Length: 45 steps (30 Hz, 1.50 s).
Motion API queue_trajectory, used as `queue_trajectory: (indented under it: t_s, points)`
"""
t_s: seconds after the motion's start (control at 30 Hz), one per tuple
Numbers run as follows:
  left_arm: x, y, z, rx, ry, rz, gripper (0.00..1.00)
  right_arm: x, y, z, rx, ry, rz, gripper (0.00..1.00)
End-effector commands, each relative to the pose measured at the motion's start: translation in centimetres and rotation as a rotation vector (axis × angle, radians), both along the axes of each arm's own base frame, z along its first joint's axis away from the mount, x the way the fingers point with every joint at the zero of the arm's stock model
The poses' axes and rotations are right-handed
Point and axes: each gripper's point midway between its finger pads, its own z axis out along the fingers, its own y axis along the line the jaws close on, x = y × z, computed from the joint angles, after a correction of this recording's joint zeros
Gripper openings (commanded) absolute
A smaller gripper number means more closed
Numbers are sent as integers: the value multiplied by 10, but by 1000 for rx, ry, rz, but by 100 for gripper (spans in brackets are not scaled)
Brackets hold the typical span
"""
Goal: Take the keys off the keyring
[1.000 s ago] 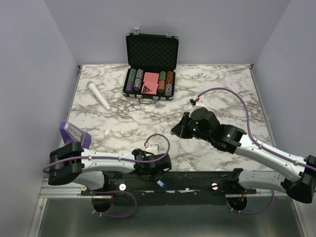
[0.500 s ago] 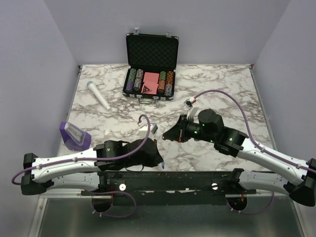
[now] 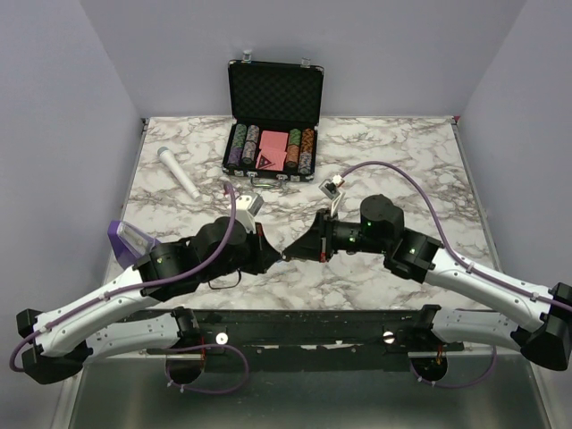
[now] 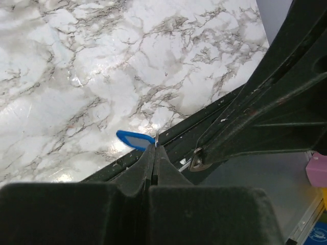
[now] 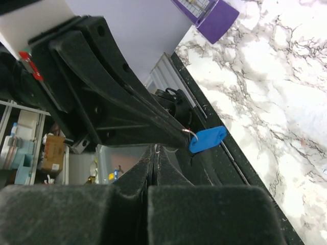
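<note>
My two grippers meet tip to tip above the table's near middle. In the left wrist view my left gripper is shut on the thin metal ring of the keyring, and its blue tag hangs beside the tips. The tag also shows in the right wrist view, hanging off the left fingers. My right gripper is shut on a sliver of pale metal. From the left wrist, a small silvery piece sits at the right gripper's tips, a little apart from the ring. Top view: left gripper, right gripper.
An open black case of poker chips stands at the back centre. A white microphone-like stick lies at the back left. A purple box stands at the left edge. A black rail runs along the near edge.
My left arm has swung from the near edge up over the table, carrying the keyring. My right gripper has moved left. The two sets of tips now meet.
</note>
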Motion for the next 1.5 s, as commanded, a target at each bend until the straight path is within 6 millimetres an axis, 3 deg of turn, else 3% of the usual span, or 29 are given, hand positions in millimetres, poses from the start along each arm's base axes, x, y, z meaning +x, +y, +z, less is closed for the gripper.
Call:
queue_trajectory:
  t_s: [0.0,0.23,0.7,0.83,0.87,1.07,1.17,1.3,1.47]
  points:
    - [-2,-3,21,-47,-66,-96,0,-6,5,5,33,-23,54,1]
    - [-17,-21,36,-166,-82,-235,0,-4,8,7,53,-37,56,1]
    - [-29,-15,55,-256,-105,-324,0,11,0,16,34,-94,-41,1]
    - [-31,-16,58,-283,-114,-349,0,20,-4,11,10,-93,-104,1]
    - [-29,-16,56,-278,-111,-341,0,25,-8,2,-25,-78,-137,1]
    - [9,-4,8,-91,-16,-117,0,64,-26,-46,-195,5,-397,1]
    - [30,-1,-16,3,36,-19,0,74,-34,-69,-276,48,-474,1]
    - [60,9,-60,166,153,116,0,77,-38,-77,-302,68,-508,1]
    - [85,13,-108,262,272,187,0,79,-59,-80,-349,66,-585,1]
